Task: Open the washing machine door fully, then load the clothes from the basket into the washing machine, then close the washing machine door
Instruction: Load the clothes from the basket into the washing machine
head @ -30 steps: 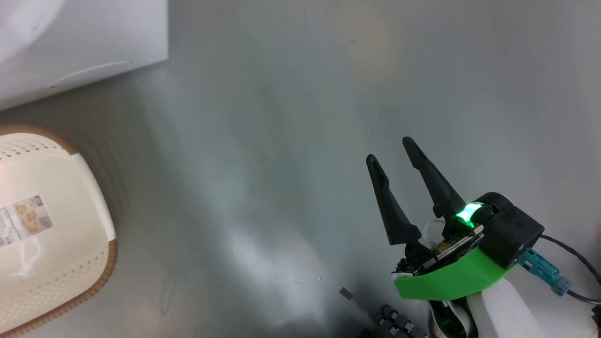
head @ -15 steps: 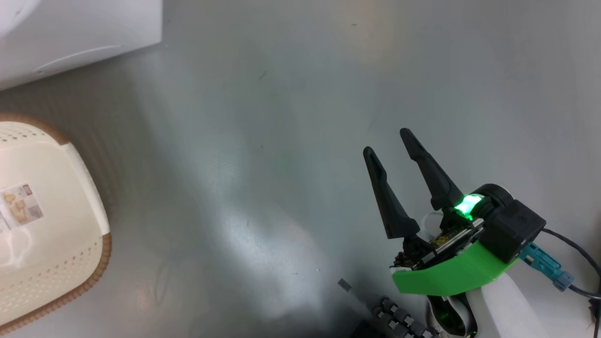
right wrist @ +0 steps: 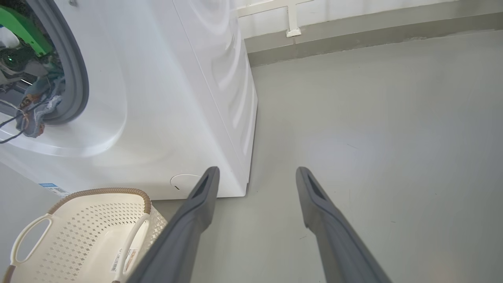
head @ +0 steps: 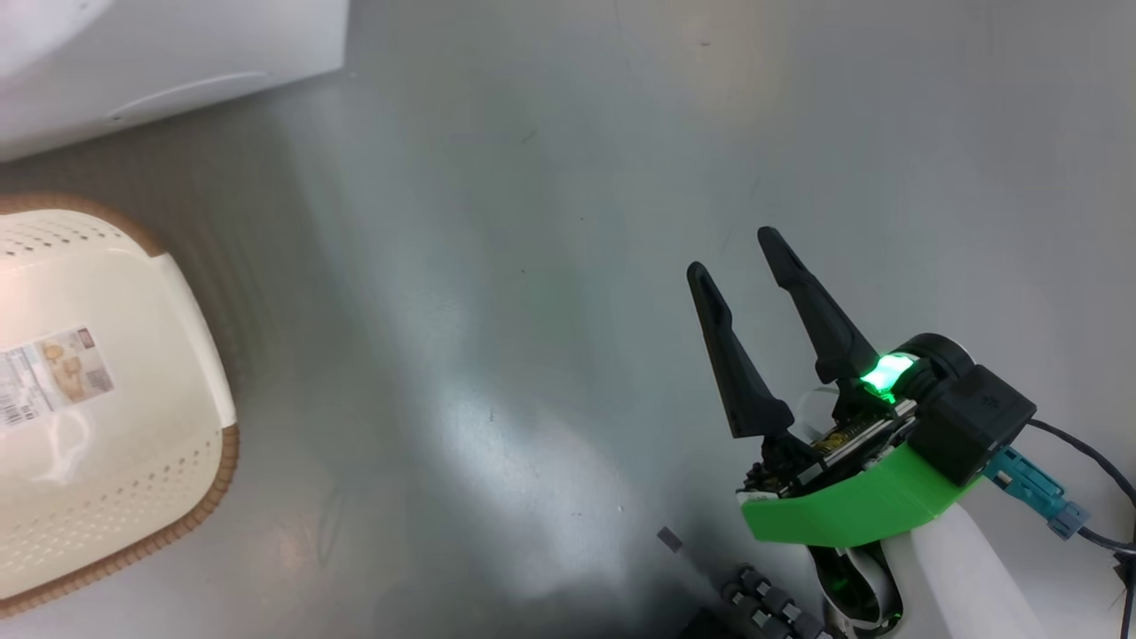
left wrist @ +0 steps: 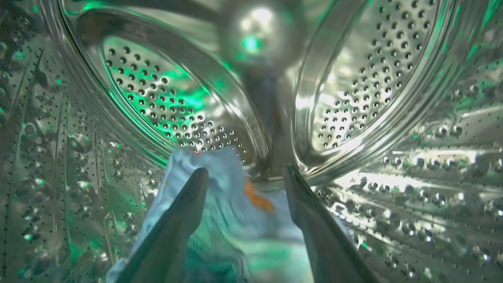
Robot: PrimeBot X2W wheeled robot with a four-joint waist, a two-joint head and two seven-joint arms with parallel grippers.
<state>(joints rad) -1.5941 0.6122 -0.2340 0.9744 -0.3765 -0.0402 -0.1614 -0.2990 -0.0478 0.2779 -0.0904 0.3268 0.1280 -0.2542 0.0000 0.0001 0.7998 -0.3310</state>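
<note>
Head view: grey floor [head: 532, 266] (basket [head: 133, 497] alongside)

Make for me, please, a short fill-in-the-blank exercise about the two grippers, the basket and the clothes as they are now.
1. The left gripper is inside the steel ____ of the washing machine.
2. A garment of light ____ cloth lies between its fingers.
3. The basket holds nothing: it is ____.
4. The right gripper grips nothing, and its jaws are ____.

Missing words: drum; blue; empty; open.
</note>
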